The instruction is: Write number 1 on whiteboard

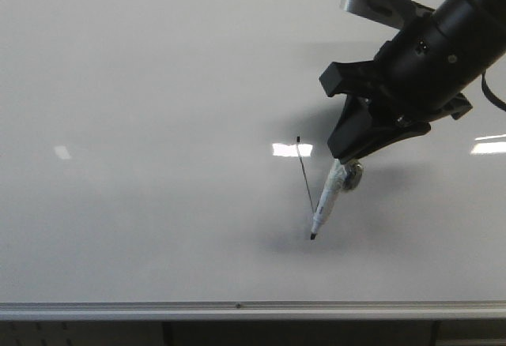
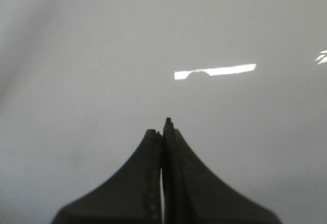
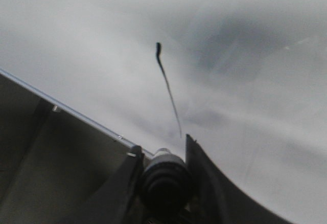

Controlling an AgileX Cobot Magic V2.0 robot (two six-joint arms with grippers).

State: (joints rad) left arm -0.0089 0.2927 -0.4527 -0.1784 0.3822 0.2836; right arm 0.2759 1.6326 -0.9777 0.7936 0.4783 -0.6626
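The whiteboard (image 1: 142, 85) fills the front view, glossy and pale. On it stands the number 1 (image 1: 304, 174), a thin black slanted stroke, also seen in the right wrist view as the number 1 (image 3: 167, 87) with its thicker end far from the fingers. My right gripper (image 1: 348, 164) is shut on a white marker (image 1: 328, 198), whose dark tip (image 1: 313, 236) sits just below the stroke's lower end. In the right wrist view the marker's dark end (image 3: 164, 180) sits clamped between the two fingers. My left gripper (image 2: 162, 127) hangs shut over bare board, holding nothing.
A silver rail (image 1: 237, 310) runs along the board's lower edge, with dark space below it. The same rail (image 3: 76, 113) crosses the right wrist view. Bright rectangular light reflections (image 1: 292, 149) lie on the board next to the stroke.
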